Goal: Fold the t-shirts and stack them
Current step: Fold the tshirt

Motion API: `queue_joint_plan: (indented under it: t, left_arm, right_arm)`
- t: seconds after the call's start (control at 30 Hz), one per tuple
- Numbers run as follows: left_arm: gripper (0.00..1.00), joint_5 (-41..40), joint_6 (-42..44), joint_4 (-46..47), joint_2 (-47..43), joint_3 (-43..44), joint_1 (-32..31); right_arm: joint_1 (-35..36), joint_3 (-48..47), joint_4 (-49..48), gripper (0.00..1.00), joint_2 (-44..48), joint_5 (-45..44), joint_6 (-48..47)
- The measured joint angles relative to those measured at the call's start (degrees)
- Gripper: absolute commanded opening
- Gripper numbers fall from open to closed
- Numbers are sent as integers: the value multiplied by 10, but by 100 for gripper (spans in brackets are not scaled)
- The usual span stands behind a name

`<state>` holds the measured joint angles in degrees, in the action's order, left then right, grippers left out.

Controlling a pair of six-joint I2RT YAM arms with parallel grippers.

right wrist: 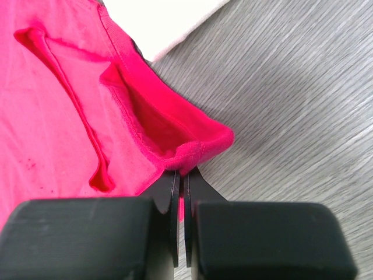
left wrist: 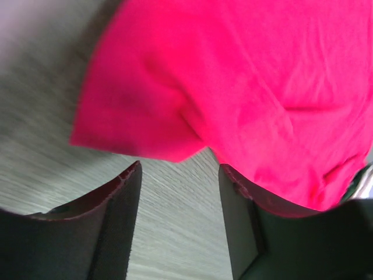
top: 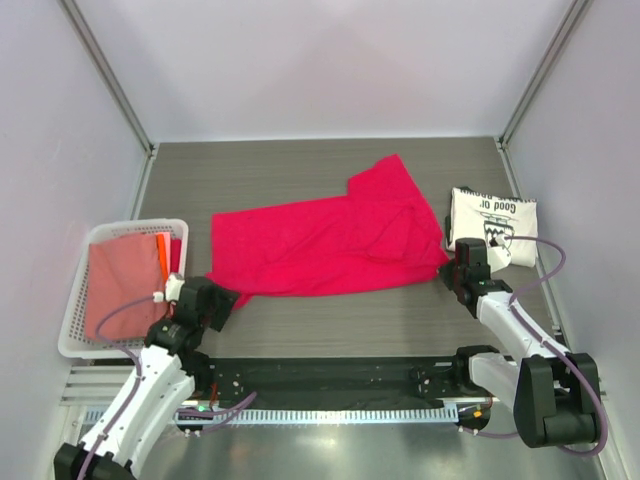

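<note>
The crimson-pink t-shirt [top: 320,245] lies spread across the middle of the worktop [top: 330,320]. The right fingers [right wrist: 173,195] are clamped together on the hem at its near right corner, with the cloth bunched just ahead of them. The left fingers [left wrist: 129,189] stand apart at its near left corner, with the cloth lying over one tip but not pinched. The cream t-shirt [top: 492,225] sits folded by the right edge.

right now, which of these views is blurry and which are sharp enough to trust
Left wrist view: smeared, with the pink t-shirt edge soft and the table grain streaked. Right wrist view: sharp, with the hem stitching crisp where the right tool pinches it. Top external view: evenly lit, soft shadows, and the lettering on the cream t-shirt is readable.
</note>
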<state>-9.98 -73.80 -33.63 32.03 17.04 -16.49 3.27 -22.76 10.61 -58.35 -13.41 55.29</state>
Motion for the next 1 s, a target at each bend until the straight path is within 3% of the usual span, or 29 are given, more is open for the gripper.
queue_joint_plan:
  t: [0.13,0.3,0.4,0.43,0.53,0.73,1.0]
  left_arm:
    - [50,-21,-74,-8,-40,-48,0]
    - [47,-48,-116,17,-18,-54,0]
    - [28,-68,-129,52,24,-53,-1]
    - [12,-76,-130,60,38,-53,-1]
    - [0,-101,-128,85,78,-50,-1]
    - [0,-110,-106,73,116,-20,-1]
    - [0,-149,-39,9,122,83,-1]
  right_arm:
    - [0,0,-3,1,0,0,1]
    - [0,0,-3,1,2,1,1]
    - [0,1,-4,1,8,3,2]
    - [0,1,-4,1,9,3,2]
    - [0,3,-3,1,18,5,2]
    - [0,5,5,1,51,-4,4]
    - [-1,-45,59,1,71,-57,-3]
